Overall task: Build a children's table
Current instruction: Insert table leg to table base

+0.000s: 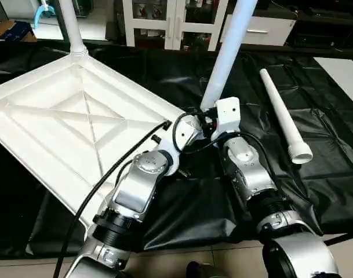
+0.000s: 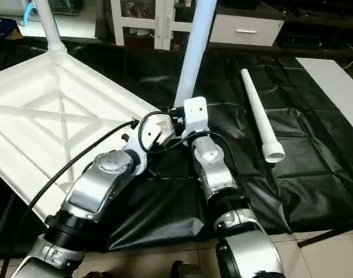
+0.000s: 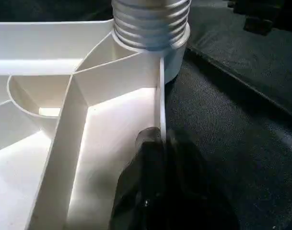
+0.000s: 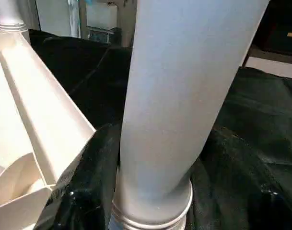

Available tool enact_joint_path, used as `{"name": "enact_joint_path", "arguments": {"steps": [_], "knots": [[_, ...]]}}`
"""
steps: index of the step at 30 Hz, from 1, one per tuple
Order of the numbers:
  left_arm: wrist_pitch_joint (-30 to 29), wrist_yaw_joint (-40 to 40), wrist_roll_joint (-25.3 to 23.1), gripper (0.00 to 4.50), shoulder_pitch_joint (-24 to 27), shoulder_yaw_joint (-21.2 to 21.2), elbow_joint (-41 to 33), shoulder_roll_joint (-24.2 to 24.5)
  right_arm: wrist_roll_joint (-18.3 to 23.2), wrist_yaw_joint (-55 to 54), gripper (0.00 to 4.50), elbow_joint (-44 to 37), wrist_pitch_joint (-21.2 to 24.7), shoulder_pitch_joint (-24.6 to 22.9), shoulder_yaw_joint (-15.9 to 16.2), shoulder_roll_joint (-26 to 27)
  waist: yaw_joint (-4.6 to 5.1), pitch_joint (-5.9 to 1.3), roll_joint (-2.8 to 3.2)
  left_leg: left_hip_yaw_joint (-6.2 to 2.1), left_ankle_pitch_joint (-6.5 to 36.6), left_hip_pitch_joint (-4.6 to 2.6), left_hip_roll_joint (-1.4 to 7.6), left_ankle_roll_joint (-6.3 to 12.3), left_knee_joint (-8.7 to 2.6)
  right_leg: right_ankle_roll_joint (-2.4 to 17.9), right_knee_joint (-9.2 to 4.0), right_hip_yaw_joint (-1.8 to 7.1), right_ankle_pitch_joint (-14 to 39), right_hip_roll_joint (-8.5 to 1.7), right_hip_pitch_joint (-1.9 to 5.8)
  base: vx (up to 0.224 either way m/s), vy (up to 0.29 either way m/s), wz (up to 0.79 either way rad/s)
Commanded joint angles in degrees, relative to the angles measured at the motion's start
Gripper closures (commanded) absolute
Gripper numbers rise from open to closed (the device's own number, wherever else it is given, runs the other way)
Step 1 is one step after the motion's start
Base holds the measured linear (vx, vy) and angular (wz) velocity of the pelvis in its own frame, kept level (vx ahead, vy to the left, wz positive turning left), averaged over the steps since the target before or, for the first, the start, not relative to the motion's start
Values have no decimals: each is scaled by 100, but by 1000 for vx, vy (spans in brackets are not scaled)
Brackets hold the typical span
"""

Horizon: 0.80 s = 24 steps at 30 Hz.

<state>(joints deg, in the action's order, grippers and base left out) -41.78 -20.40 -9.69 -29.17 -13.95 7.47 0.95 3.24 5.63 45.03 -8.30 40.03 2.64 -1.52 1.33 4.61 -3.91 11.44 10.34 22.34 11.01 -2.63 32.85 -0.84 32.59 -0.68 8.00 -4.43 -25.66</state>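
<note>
Our left gripper [image 3: 157,158] pinches the table top [image 1: 60,121] rim beside its right-hand corner socket [image 3: 172,57]. There our right gripper [image 4: 150,211], jaws spread, flanks the leg [image 1: 225,58], which leans away, threads showing.

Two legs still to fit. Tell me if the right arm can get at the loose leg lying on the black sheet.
Probably yes. The loose leg lies alone on the black sheet, on the right arm's side, with nothing across the way, but the right gripper is at the standing leg.
</note>
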Motion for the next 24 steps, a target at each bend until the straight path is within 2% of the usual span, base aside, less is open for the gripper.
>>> {"name": "enact_joint_path", "arguments": {"steps": [1,4,5,9,12,15,17,18,19,20,21,22,23,24], "knots": [[263,79,40,450,-50,64,-251,49,-43,-8,181,-162,55,-121,-87,-115,-45,-415,-8,7,436,-83,123,758,-244,1508,-140,100,-73,-168,386,0,0,0],[294,44,51,450,-28,56,-263,104,87,162,181,-571,76,-283,-130,-114,-66,-415,-15,3,486,-76,127,770,-237,1442,-135,101,-5,-168,386,0,0,0],[308,30,54,450,-23,61,-256,128,145,231,161,-740,140,-362,-132,-118,-70,-408,-15,0,561,-80,131,743,-242,1398,-146,98,118,-166,383,0,0,0],[372,18,55,450,-20,91,-200,223,170,404,140,-1434,356,-713,-11,-178,-69,-408,-9,-10,685,-84,135,630,-245,1313,-163,98,339,-152,368,0,0,0],[422,14,57,450,-34,112,-154,291,169,442,109,-2153,627,-1080,36,-265,-72,-409,-1,-16,690,-88,131,571,-246,1267,-163,97,327,-133,366,0,0,0],[576,-82,79,450,-27,49,-131,403,224,549,109,-2965,963,-1501,11,-412,-94,-406,1,-23,762,-97,129,536,-249,1189,-180,98,424,-129,366,0,0,0],[743,-275,136,450,17,-32,-154,496,290,610,109,-3277,1113,-1678,-17,-491,-78,-415,0,-34,745,-79,131,519,-252,1179,-169,94,432,-140,364,0,0,0],[1104,-741,231,450,145,-249,-246,718,490,837,109,-3603,1347,-1883,-75,-654,-78,-415,0,-34,745,-79,131,519,-252,1179,-169,94,432,-140,364,0,0,0],[1165,-824,248,450,169,-288,-264,758,529,882,109,-3652,1390,-1914,-86,-684,-115,-401,12,-28,836,-102,124,557,-252,1128,-211,99,566,-139,357,0,0,0],[1367,-1103,301,450,252,-421,-328,894,662,1041,109,-3802,1537,-2011,-124,-782,-119,-398,14,-39,918,-95,137,538,-266,1114,-207,99,672,-145,362,0,0,0],[1574,-1363,366,450,340,-531,-402,1015,885,1273,109,-3908,1756,-2077,-159,-891,-126,-404,36,-33,888,-110,153,496,-261,1138,-190,105,606,-141,337,0,0,0],[1702,-1524,406,450,395,-598,-448,1090,1023,1417,109,-3974,1892,-2119,-180,-958,-141,-394,28,-33,923,-117,140,527,-267,1140,-207,97,621,-127,349,0,0,0],[2219,-2266,608,450,699,-886,-703,1463,1773,2462,109,-4298,2616,-2358,-230,-1530,-221,-387,73,-50,1050,-155,170,555,-279,1143,-208,98,660,-135,365,0,0,0],[2273,-2356,630,450,737,-921,-731,1515,1823,2644,109,-4323,2642,-2402,-221,-1647,-221,-387,73,-50,1050,-155,170,555,-279,1143,-208,98,660,-135,365,0,0,0]]}}
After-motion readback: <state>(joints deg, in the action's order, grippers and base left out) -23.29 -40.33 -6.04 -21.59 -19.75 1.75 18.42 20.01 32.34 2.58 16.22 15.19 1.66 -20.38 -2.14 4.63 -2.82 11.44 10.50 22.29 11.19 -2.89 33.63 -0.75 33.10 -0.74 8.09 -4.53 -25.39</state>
